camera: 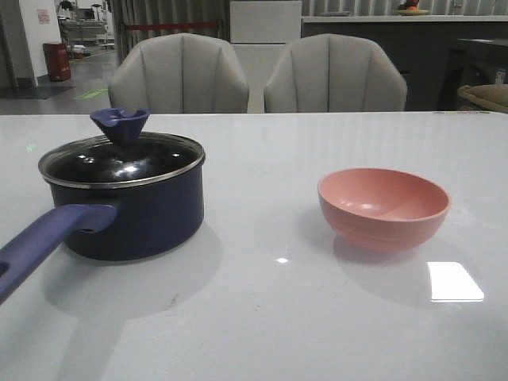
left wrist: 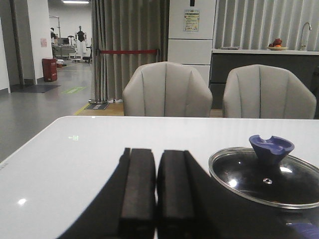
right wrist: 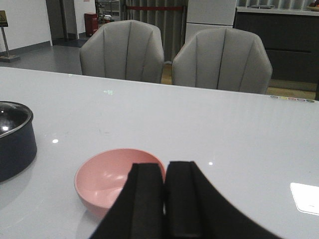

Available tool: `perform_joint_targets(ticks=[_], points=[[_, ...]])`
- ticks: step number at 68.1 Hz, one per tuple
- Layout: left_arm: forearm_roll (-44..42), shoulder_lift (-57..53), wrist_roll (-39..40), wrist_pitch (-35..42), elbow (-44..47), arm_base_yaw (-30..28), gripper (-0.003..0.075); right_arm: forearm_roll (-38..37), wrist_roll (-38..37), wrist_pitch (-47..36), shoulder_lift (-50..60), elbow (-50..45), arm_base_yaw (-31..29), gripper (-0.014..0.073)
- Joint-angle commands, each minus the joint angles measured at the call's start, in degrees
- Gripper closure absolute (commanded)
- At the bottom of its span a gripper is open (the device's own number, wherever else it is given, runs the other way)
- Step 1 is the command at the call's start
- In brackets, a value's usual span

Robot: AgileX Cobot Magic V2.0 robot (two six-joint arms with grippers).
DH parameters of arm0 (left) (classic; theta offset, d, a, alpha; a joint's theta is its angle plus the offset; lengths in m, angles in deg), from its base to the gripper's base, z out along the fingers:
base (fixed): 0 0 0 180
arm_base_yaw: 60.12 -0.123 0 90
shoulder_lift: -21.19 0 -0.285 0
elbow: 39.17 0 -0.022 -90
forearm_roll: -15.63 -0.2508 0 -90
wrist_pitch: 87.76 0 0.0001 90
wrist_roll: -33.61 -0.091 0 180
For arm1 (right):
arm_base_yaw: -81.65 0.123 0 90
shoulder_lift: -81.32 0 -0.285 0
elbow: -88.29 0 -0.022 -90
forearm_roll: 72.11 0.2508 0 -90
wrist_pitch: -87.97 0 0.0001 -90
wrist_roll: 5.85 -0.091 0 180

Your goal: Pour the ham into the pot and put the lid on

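The navy pot (camera: 131, 214) stands at the left of the table, its long purple-blue handle (camera: 44, 242) pointing toward the front edge. The glass lid (camera: 123, 161) with its flared blue knob (camera: 121, 125) sits closed on the pot. No ham shows; the lid hides the pot's inside. The pink bowl (camera: 384, 208) at the right looks empty. My left gripper (left wrist: 157, 157) is shut on nothing, held back from the lid (left wrist: 269, 174). My right gripper (right wrist: 165, 169) is shut too, on the near side of the pink bowl (right wrist: 109, 179). Neither gripper appears in the front view.
Two grey chairs (camera: 178, 75) (camera: 333, 75) stand behind the far edge of the white table (camera: 262, 302). The pot's rim (right wrist: 15, 137) shows at the edge of the right wrist view. A bright reflection patch (camera: 455, 281) lies near the front right.
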Motion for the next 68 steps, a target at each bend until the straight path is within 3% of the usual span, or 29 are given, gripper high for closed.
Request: perform_joint_targets(ticks=[1, 15, 32, 68], points=[[0.54, -1.16, 0.68, 4.14, 1.24, 0.46, 0.0607, -0.1, 0.35, -4.32, -0.28, 1.68, -0.03, 0.044], [0.54, -1.16, 0.68, 4.14, 1.24, 0.46, 0.0607, -6.84, -1.15, -3.31, 4.36, -0.53, -3.32, 0.044], [0.54, -1.16, 0.68, 4.14, 1.24, 0.46, 0.0607, -21.38, -19.34, -0.94, 13.92, -5.98, -7.87, 0.044], [0.54, -1.04, 0.68, 4.14, 1.24, 0.46, 0.0607, -22.05, -21.77, -0.67, 15.65, -7.9, -7.87, 0.044]])
